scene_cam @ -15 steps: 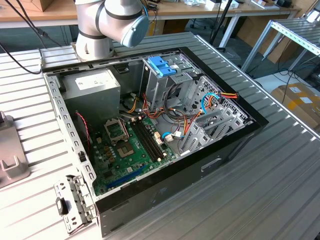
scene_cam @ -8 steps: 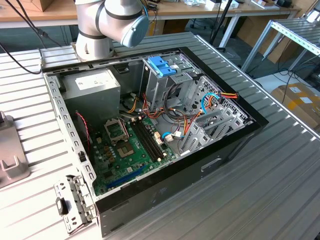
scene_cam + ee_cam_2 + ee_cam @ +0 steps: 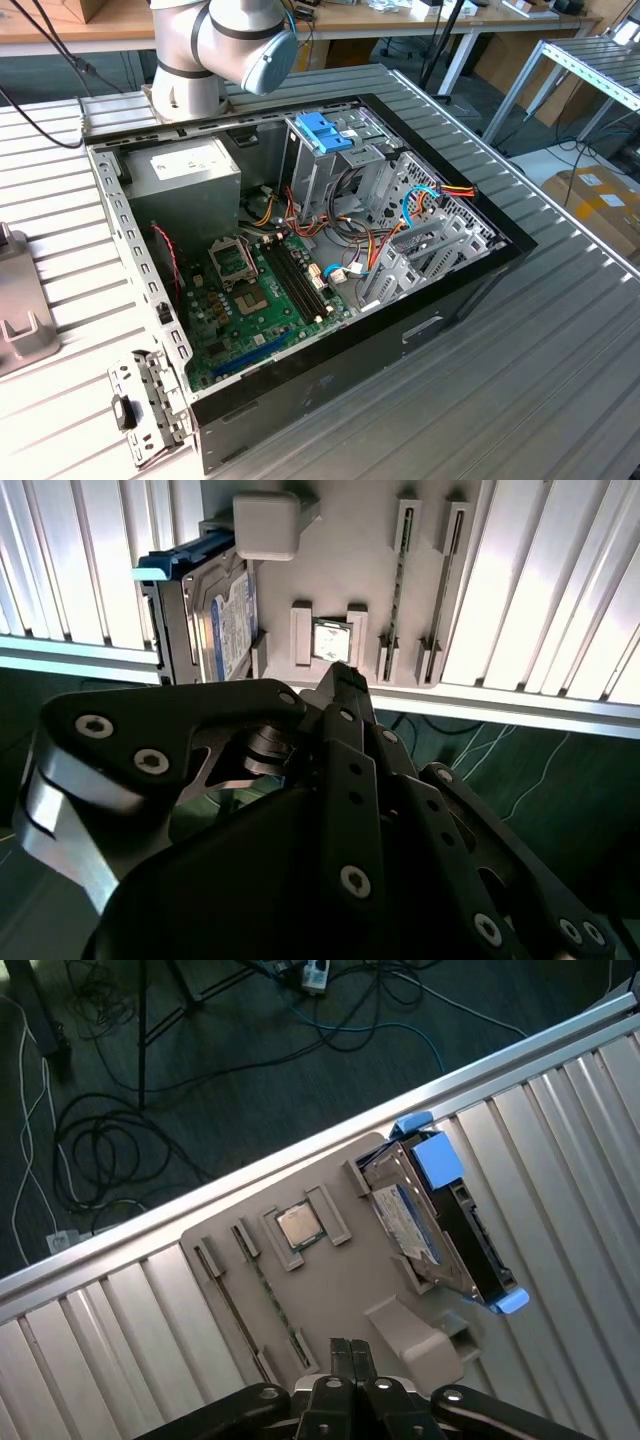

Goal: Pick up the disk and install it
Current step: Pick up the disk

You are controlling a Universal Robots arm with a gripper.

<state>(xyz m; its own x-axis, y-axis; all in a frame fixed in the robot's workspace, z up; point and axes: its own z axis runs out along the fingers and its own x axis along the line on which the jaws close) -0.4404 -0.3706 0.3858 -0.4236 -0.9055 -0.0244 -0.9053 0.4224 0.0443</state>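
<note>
— Which surface is shown?
— A ribbed aluminium table (image 3: 560,330) is shown, and on it, in the exterior view, an open computer case (image 3: 380,345) is laid on its side. Beyond the table's edge a dark, cable-strewn floor (image 3: 230,1070) is seen in the first wrist view.
— How is the arm posed?
— Its base joints (image 3: 215,45) are seen at the far side of the case in the exterior view. The gripper (image 3: 349,1348) is pointed down at a grey holder plate (image 3: 340,1280) that is laid on the table, and it is held above that plate without contact.
— And the fingers (image 3: 340,1362)?
— In both wrist views they are pressed together, and nothing is gripped between them.
— Where is the disk found?
— The disk (image 3: 425,1220) is stood on edge in a slot of the holder plate, its labelled face turned toward a processor chip (image 3: 298,1227) seated in the neighbouring pocket. Blue rails (image 3: 437,1158) are fitted along its sides. It lies apart from the fingertips, untouched.
</note>
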